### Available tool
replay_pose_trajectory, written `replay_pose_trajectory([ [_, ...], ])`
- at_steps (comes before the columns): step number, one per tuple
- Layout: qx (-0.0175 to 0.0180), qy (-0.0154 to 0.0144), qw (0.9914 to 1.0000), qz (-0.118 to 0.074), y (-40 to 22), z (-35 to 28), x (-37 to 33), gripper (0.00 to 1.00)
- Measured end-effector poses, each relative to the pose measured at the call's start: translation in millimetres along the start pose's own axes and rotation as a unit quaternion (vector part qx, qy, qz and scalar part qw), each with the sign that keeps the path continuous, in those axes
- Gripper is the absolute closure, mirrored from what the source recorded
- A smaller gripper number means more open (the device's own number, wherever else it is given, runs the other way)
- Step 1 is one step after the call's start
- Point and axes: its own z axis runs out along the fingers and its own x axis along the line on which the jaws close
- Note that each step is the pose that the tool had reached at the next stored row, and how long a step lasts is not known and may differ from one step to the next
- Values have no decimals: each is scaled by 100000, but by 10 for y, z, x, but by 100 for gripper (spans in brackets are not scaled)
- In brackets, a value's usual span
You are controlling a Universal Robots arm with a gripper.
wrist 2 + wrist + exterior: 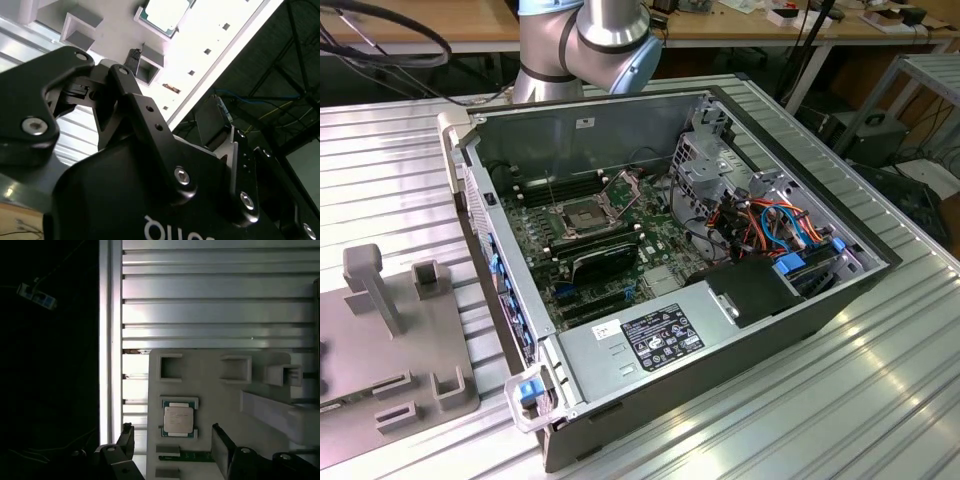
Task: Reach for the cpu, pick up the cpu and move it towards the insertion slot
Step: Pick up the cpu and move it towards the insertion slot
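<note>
The cpu [179, 419] is a small pale square chip lying flat in a holder on a light grey fixture tray [210, 390]. My gripper [172, 442] hovers over it, open, with one black finger [126, 440] on each side of the chip and nothing between them. In the second wrist view the cpu [165, 12] lies beyond the black gripper head. The insertion slot [582, 213], a square socket with a silvery frame and a dark centre, sits on the motherboard inside the open computer case, its cover plate raised.
The open computer case [570, 420] holds a power supply box [655, 335], a black expansion card [605, 258], a drive cage [710, 165] and coloured cables [775, 225]. A grey fixture tray [410, 350] with upright blocks lies on the ribbed metal table at the exterior view's left. The arm [585, 35] stands behind the case.
</note>
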Motion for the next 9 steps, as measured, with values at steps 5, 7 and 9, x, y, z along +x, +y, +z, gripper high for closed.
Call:
replay_pose_trajectory([
  [5,-13,19,100000,-29,-8,71,-2,28],
  [7,-66,28,100000,-50,-9,80,-1,28],
  [9,-71,17,100000,-56,-9,81,-2,28],
])
